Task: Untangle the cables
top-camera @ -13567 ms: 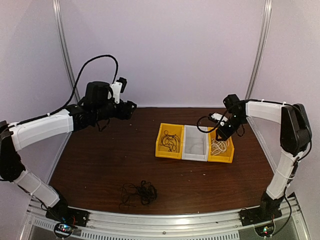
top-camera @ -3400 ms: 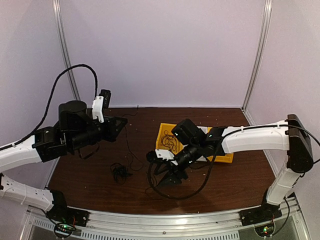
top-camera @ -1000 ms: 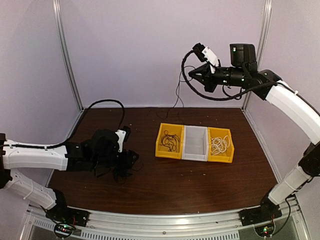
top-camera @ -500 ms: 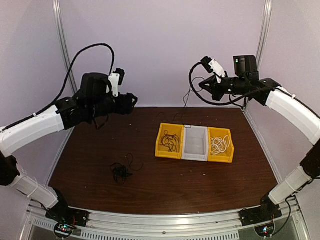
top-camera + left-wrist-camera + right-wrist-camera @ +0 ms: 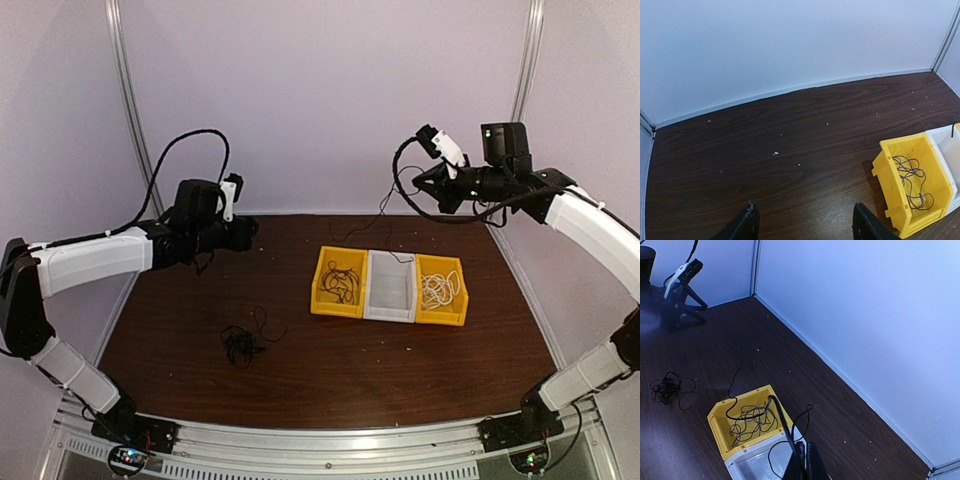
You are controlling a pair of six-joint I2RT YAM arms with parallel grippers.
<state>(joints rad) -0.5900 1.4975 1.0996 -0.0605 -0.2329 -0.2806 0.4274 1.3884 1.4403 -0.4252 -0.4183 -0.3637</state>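
My right gripper is raised above the back of the bins and shut on a thin black cable. In the right wrist view the gripper pinches this cable, which trails over the left yellow bin and loops into the white bin. A small black cable tangle lies on the table at front left and also shows in the right wrist view. My left gripper is open and empty above the table's back left, fingers wide apart in its wrist view.
Three bins stand in a row: the left yellow bin holds a dark cable, the white bin sits in the middle, and the right yellow bin holds a white cable. Walls close the back and sides.
My left arm has dropped lower and drawn back toward the left. My right gripper has shifted right and slightly down, still holding the cable. The tangle has not moved.
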